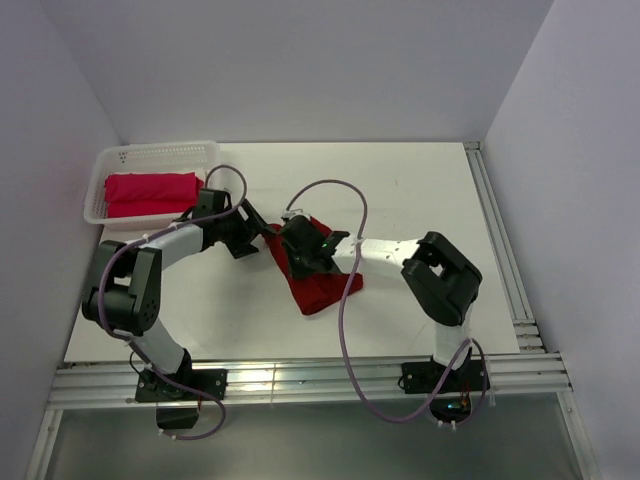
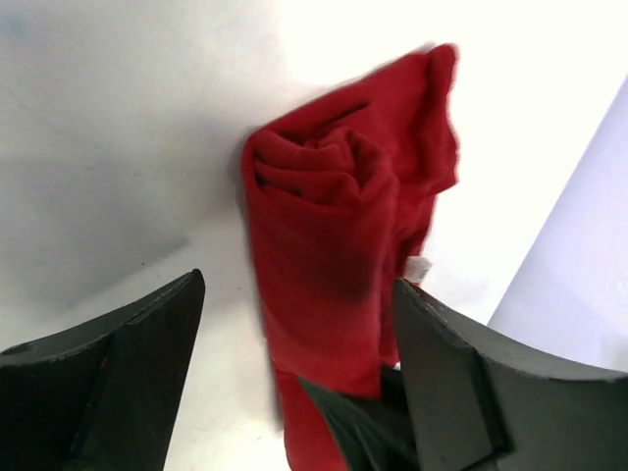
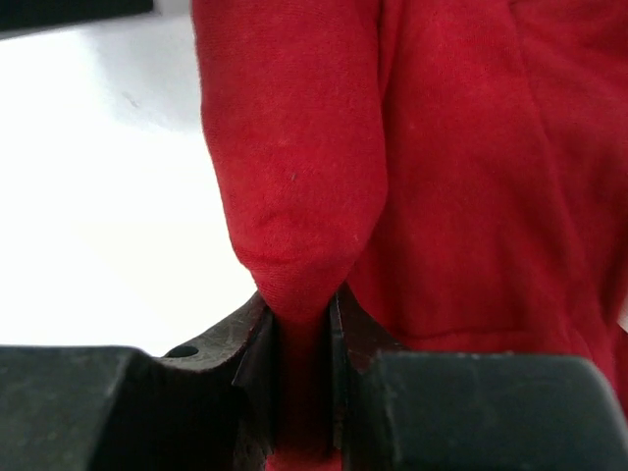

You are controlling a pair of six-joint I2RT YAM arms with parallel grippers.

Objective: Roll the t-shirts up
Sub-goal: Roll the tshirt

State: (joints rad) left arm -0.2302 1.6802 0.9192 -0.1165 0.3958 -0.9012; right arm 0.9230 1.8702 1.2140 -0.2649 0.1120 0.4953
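A dark crimson t-shirt (image 1: 325,285) lies partly rolled at the middle of the table. In the left wrist view its rolled end (image 2: 324,235) stands between the wide-apart fingers of my left gripper (image 2: 299,304), which is open around it without pinching it. My right gripper (image 3: 305,343) is shut on a fold of the same crimson cloth, which bulges out above its jaws. In the top view both grippers, left (image 1: 257,230) and right (image 1: 292,247), meet at the shirt's far left end. A brighter pinkish-red t-shirt (image 1: 150,193) lies rolled in the basket.
The white lattice basket (image 1: 160,148) stands at the far left corner of the table. Grey walls close in the left, back and right sides. A metal rail (image 1: 500,250) runs along the right edge. Purple cables loop above both arms.
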